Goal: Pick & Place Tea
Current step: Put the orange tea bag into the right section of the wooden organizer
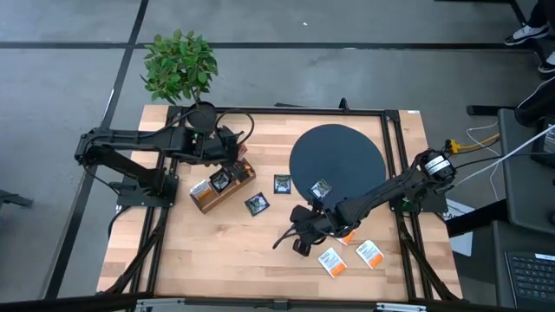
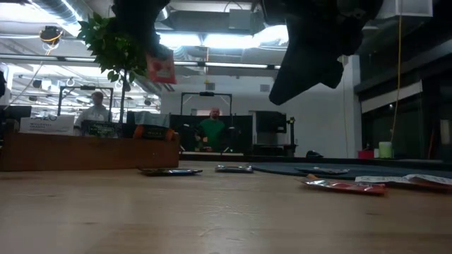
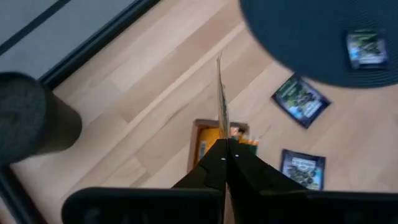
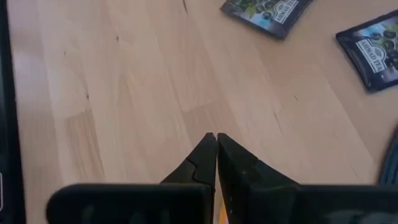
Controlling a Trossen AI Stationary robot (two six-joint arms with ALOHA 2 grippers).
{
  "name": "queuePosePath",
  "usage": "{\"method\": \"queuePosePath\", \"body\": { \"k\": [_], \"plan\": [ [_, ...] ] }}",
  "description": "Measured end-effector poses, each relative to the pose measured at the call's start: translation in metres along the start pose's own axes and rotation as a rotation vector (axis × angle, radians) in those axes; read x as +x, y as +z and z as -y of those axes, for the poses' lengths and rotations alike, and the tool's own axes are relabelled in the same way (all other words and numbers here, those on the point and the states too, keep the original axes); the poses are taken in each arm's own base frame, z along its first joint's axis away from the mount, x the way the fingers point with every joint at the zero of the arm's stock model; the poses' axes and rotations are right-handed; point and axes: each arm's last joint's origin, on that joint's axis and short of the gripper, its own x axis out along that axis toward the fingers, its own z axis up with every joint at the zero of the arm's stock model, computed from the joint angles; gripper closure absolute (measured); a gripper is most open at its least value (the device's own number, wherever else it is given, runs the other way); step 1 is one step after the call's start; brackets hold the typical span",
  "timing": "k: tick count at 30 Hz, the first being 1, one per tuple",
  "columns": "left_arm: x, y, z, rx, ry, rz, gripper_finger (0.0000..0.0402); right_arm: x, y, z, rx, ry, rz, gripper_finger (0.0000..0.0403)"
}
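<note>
My left gripper (image 1: 224, 177) is shut on a red-orange tea sachet (image 2: 161, 69) above the brown wooden box (image 1: 227, 192) at the table's left. My right gripper (image 1: 299, 243) hovers shut over bare wood near the front, with nothing showing between its fingertips (image 4: 216, 135). Dark tea sachets lie flat on the table (image 1: 282, 184) (image 1: 256, 204), and one lies on the dark round disc (image 1: 322, 189). Two white sachets with orange bands (image 1: 332, 262) (image 1: 371, 254) lie at the front right. An orange one (image 1: 348, 237) lies partly under the right arm. My left gripper pinches the sachet between its two fingers at one edge (image 3: 221, 132). The wrist view shows the sachet edge-on, sticking out past the fingertips. The fingers slant down from the table's left. The sachet is lifted clear, over the box (image 3: 208, 142).
A potted plant (image 1: 179, 65) stands at the far left corner. The large dark disc (image 1: 347, 152) covers the far right of the table. Black frame rails (image 1: 395, 139) run along the table's edges. People stand in the room beyond the table (image 2: 212, 130).
</note>
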Motion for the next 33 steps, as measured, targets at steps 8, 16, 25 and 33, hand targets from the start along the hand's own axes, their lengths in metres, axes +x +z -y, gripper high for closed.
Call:
{"method": "queuePosePath", "body": {
  "k": [8, 16, 25, 33],
  "plan": [
    [0.021, -0.015, 0.001, -0.029, -0.005, -0.071, 0.0400, 0.000, -0.003, 0.002, 0.026, -0.022, -0.029, 0.0384],
    [0.053, -0.028, 0.009, 0.062, 0.058, -0.112, 0.0400, 0.000, -0.003, 0.003, 0.024, -0.028, -0.037, 0.0384],
    [0.081, -0.033, 0.021, 0.175, 0.089, -0.199, 0.0400, 0.000, -0.004, 0.003, 0.047, -0.030, -0.038, 0.0384],
    [0.097, -0.037, 0.026, 0.261, 0.156, -0.228, 0.0400, 0.000, -0.004, 0.004, 0.049, -0.033, -0.042, 0.0384]
  ]
}}
